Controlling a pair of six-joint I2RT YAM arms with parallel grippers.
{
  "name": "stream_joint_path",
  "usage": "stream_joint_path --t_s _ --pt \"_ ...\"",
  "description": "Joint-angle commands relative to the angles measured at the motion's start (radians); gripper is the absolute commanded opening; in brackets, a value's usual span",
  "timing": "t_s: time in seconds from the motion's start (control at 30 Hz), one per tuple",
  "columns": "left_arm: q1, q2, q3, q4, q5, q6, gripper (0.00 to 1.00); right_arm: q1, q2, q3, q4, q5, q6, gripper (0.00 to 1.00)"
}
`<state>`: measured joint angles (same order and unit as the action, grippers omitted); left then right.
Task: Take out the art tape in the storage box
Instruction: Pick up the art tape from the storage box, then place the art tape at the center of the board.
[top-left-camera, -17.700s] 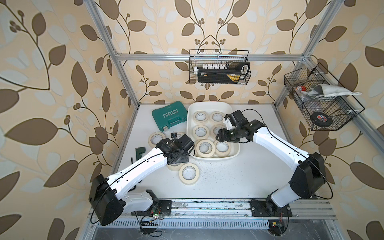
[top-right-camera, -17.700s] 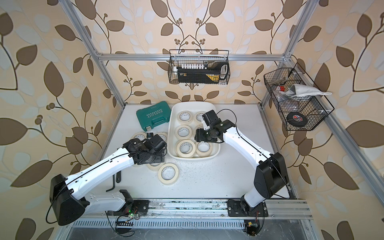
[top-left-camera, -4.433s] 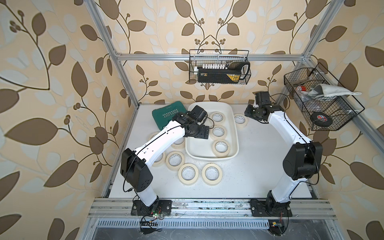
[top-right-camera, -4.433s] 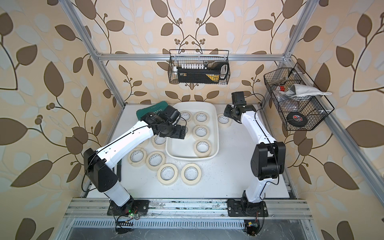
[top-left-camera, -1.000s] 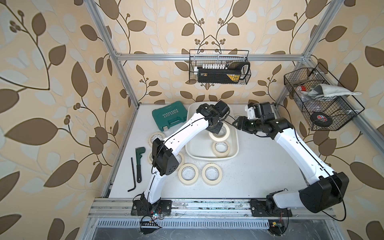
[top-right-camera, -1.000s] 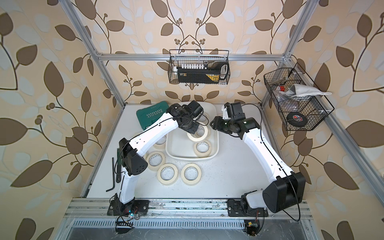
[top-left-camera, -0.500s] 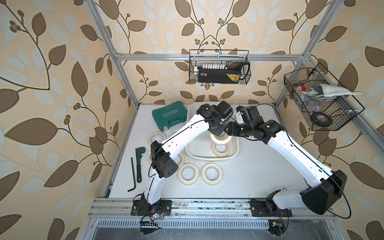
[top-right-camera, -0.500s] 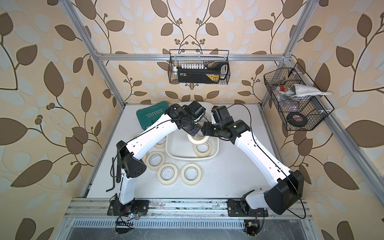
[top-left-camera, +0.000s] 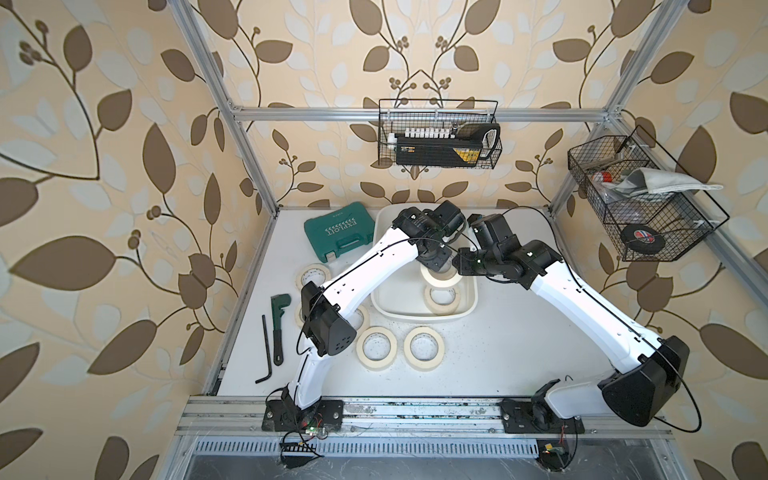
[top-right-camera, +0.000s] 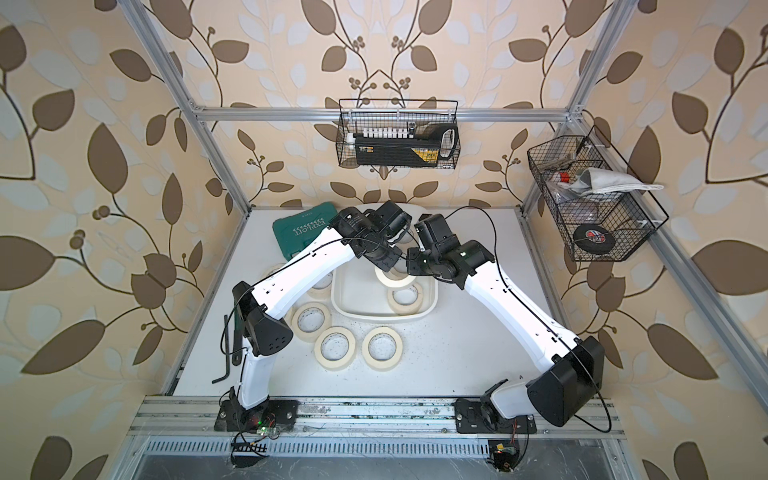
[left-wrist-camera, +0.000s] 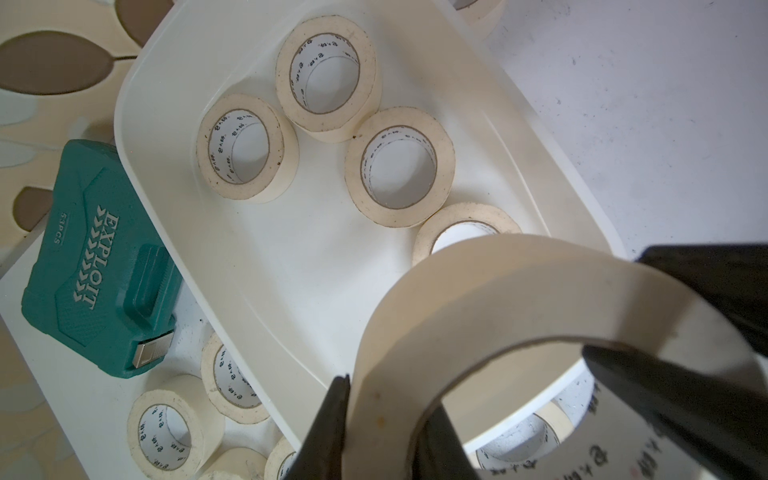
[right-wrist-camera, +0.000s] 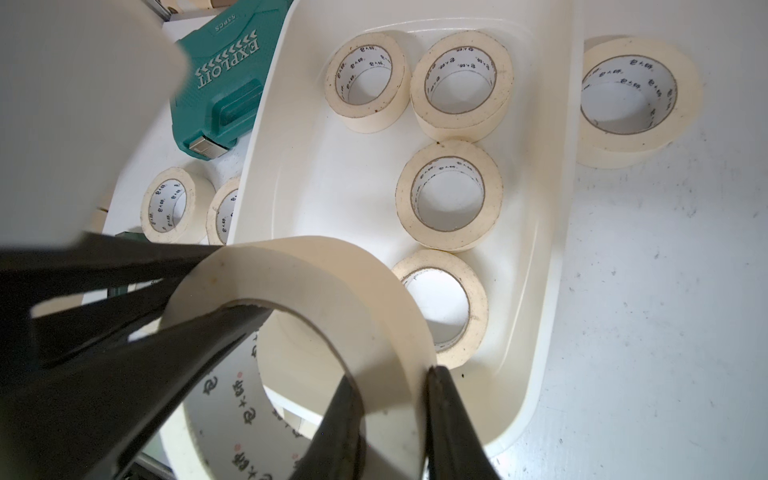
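One cream art tape roll (top-left-camera: 441, 277) hangs over the white storage box (top-left-camera: 415, 318), gripped from both sides. My left gripper (left-wrist-camera: 384, 424) is shut on the wall of that roll (left-wrist-camera: 498, 282), one finger inside the core and one outside. My right gripper (right-wrist-camera: 395, 415) is shut on the opposite wall of the same roll (right-wrist-camera: 311, 282). In both top views the two wrists meet above the box's far half (top-right-camera: 374, 313). Several more rolls (left-wrist-camera: 399, 166) lie flat in the box. Others lie on the table in front (top-left-camera: 376, 347) and beside the box (right-wrist-camera: 631, 99).
A green tool case (top-left-camera: 338, 230) lies left of the box at the back. A wrench (top-left-camera: 279, 320) and a hex key (top-left-camera: 266, 353) lie near the table's left edge. Wire baskets hang on the back wall (top-left-camera: 438, 137) and right wall (top-left-camera: 640, 199), the latter holding a black tape roll (top-left-camera: 640, 239).
My right arm has swung left to meet the left gripper over the box, and its jaws have closed on the roll that the left gripper holds.
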<state>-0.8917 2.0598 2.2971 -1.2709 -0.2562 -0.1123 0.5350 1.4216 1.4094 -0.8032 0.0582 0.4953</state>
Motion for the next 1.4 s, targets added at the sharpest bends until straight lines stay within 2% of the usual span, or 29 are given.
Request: stream_joint_path --t_s 0.0,0.17,0.2,0.27,0.33,0.6,0.77,0.97,1.07,1.37 --pt "-0.009 -0.083 0.019 0.043 0.056 -0.024 0.26 -0.003 0.02 0.036 -0.017 0.042 0.006 0.15" --pt "-0.006 -0.118 -0.036 0.106 0.1 -0.059 0.41 -0.006 0.028 0.043 -0.019 0.042 0.001 0.05" --pt "-0.003 -0.127 -0.05 0.12 0.1 -0.075 0.46 -0.008 0.03 0.046 -0.019 0.042 -0.001 0.02" --pt "0.013 -0.156 -0.08 0.155 0.116 -0.111 0.66 -0.017 0.033 0.051 -0.021 0.039 -0.006 0.0" --pt "0.042 -0.19 -0.117 0.192 0.165 -0.142 0.75 -0.031 0.036 0.055 -0.028 0.031 -0.01 0.0" --pt "0.2 -0.324 -0.323 0.326 0.34 -0.253 0.91 -0.162 0.034 0.065 -0.042 0.008 -0.047 0.0" --pt "0.319 -0.352 -0.429 0.363 0.456 -0.327 0.93 -0.319 0.042 0.067 -0.031 -0.012 -0.069 0.0" --pt "0.373 -0.347 -0.497 0.37 0.504 -0.352 0.95 -0.491 0.063 0.011 0.079 -0.018 -0.042 0.0" --pt "0.383 -0.334 -0.494 0.362 0.551 -0.358 0.95 -0.535 0.089 -0.035 0.162 0.001 -0.019 0.0" --pt "0.386 -0.34 -0.502 0.345 0.545 -0.352 0.96 -0.609 0.188 -0.11 0.318 0.062 0.038 0.0"
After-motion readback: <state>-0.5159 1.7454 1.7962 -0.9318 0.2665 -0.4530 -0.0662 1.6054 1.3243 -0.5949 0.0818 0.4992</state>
